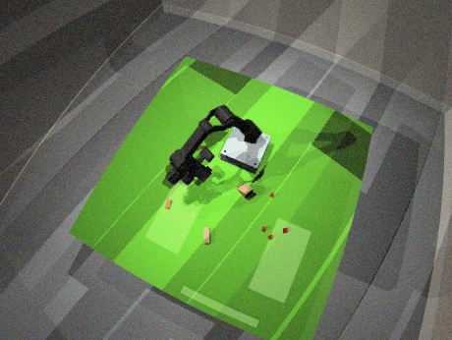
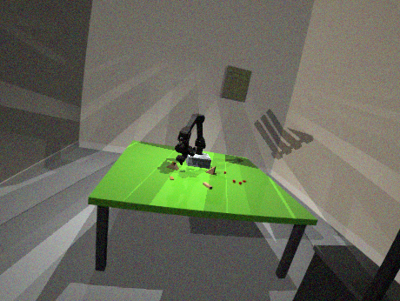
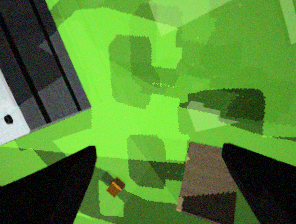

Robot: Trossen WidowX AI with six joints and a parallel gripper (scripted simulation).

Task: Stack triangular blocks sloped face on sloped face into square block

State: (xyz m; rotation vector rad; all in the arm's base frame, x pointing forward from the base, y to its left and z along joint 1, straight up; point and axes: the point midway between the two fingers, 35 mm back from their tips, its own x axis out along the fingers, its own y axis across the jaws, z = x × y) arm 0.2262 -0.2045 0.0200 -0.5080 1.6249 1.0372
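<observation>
And you've got the gripper [image 1: 208,165] [image 2: 187,157] [image 3: 160,150] spread wide, nothing between its fingers! One triangular block [image 2: 174,166] [image 3: 206,171] sits low by the gripper, overlapped by a fingertip in the wrist view; you can't tell whether they touch. The other triangular block [image 1: 245,189] [image 2: 211,170] stands well apart, near the arm's base [image 1: 233,149] [image 2: 199,163] [image 3: 65,82]. Out on the green table [image 1: 123,197] [image 2: 130,187] [image 3: 120,120], you have a long peach block [image 1: 206,235] [image 2: 208,185] lying separately. No square block yet!
</observation>
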